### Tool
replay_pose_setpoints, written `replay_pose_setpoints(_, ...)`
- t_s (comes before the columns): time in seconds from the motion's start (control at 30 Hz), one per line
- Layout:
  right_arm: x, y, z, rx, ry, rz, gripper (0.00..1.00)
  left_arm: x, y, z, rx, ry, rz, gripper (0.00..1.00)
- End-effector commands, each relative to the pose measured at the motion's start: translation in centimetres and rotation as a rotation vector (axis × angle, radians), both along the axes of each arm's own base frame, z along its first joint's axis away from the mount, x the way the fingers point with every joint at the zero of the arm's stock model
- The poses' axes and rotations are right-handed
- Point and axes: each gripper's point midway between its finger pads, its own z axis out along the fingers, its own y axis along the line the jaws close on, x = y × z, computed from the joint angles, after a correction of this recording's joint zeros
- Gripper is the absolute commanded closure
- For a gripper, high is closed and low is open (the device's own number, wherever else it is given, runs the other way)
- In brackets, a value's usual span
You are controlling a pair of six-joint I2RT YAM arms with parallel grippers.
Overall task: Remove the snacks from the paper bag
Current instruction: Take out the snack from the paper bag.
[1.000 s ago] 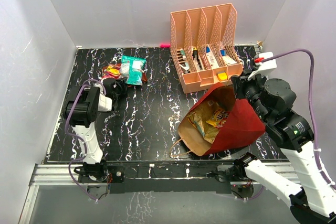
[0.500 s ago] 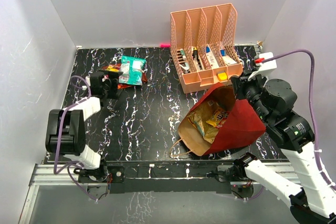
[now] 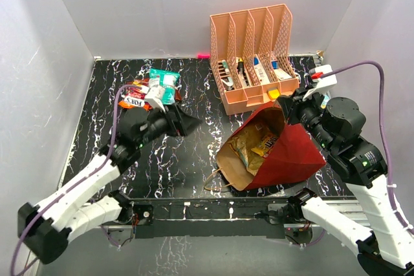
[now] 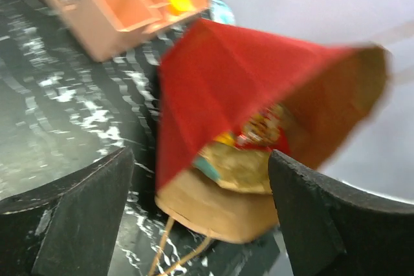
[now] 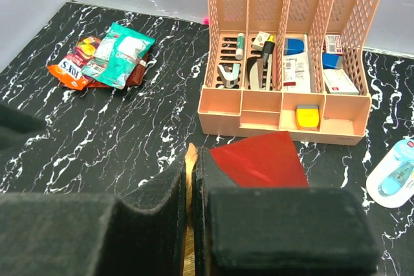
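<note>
The dark red paper bag (image 3: 291,153) lies tilted on its side, its kraft-brown mouth open toward the left, with gold, teal and red snack packets (image 3: 257,145) inside. My right gripper (image 3: 289,105) is shut on the bag's top rim (image 5: 192,166). My left gripper (image 3: 187,123) is open and empty, left of the bag's mouth and pointing at it; the bag (image 4: 246,88) and the snacks in it (image 4: 249,153) show between its fingers. Several snack packets, teal-green (image 3: 163,86) and orange-red (image 3: 134,98), lie on the table at the back left, also in the right wrist view (image 5: 110,56).
A peach-pink file organizer (image 3: 253,63) with pens and small items stands at the back, right behind the bag. A small light-blue tag-like object (image 5: 396,174) lies at the right. White walls enclose the black marbled table (image 3: 181,159).
My left arm has swung from the snack pile at the back left toward the middle, its open gripper now facing the bag's mouth. The bag has shifted slightly left.
</note>
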Motion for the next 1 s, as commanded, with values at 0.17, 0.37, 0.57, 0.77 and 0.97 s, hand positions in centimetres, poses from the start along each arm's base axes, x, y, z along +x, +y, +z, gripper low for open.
replay_pose_setpoints(0.17,-0.2,0.3,6.4,0.137,-0.183,0.014,0.93,-7.3,-7.9,-0.9,0.083,-0.038,-0.154,0.28)
replay_pose_setpoints(0.37,-0.2,0.4,6.3,0.141,-0.173,0.016,0.93,-10.3,-13.3,-2.3,0.096,-0.047,-0.084,0.33)
replay_pose_setpoints(0.57,-0.4,0.2,6.5,0.143,-0.176,0.010,0.93,-12.7,-16.6,-5.7,0.049,0.099,-0.028,0.38)
replay_pose_setpoints(0.77,-0.4,0.3,6.4,0.145,-0.173,0.013,0.93,-11.8,-17.7,-8.7,0.057,0.189,0.072,0.41)
replay_pose_setpoints(0.97,-0.3,0.4,6.5,0.146,-0.174,0.016,0.93,-11.3,-19.3,-11.7,0.056,0.303,0.107,0.49)
